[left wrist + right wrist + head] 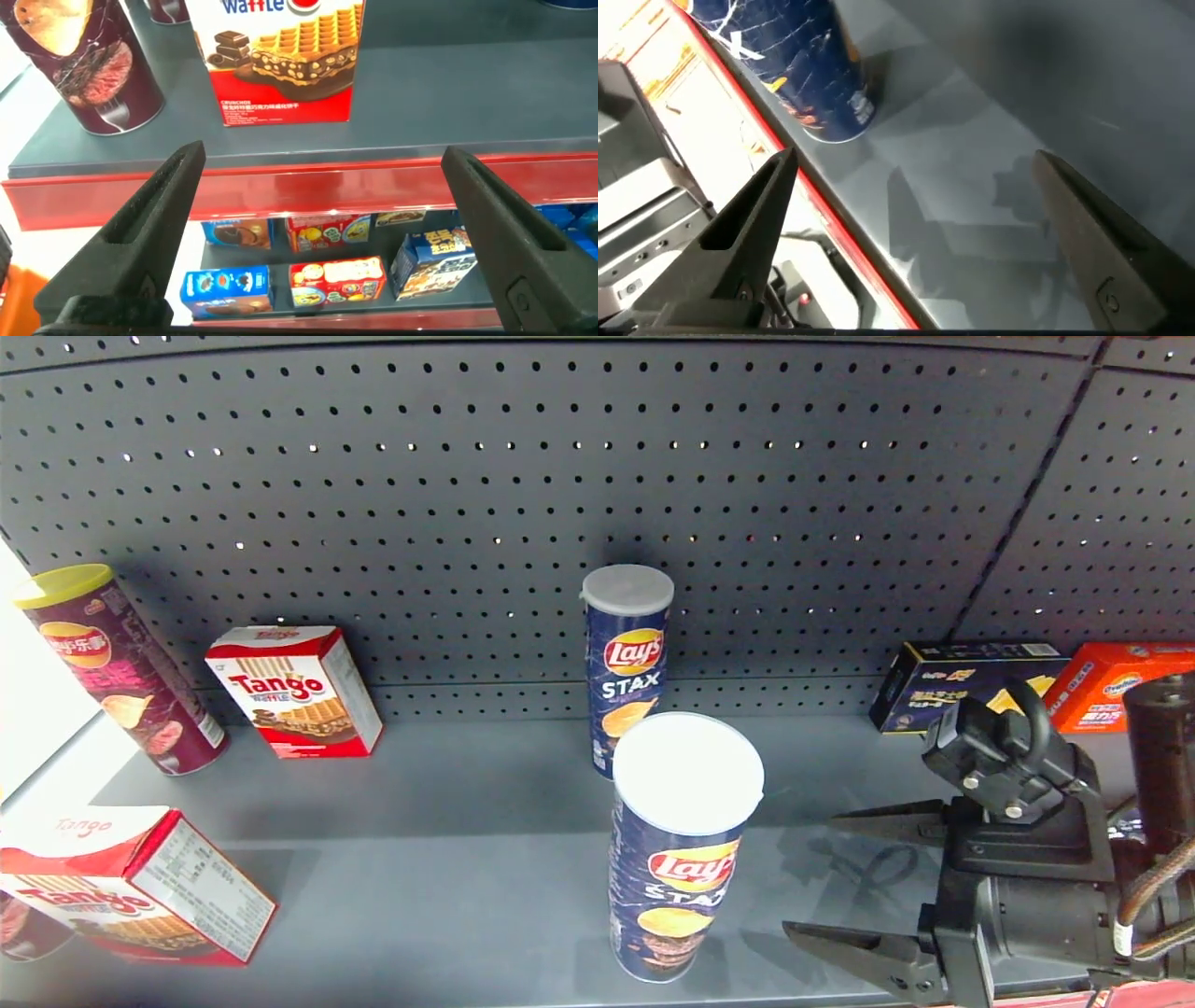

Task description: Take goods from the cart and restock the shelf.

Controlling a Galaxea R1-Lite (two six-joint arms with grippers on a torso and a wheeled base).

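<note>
My right gripper (808,875) is released, jaws spread, just right of the chips can (677,859) standing upright at the near edge of the shelf (448,859). My left gripper (320,157) is released, facing the wafer box (280,56).

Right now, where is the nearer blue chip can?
In the head view, the nearer blue chip can stands at the shelf's front edge, centre, in front of the other blue chip can; the open right tool is to its right.
</note>
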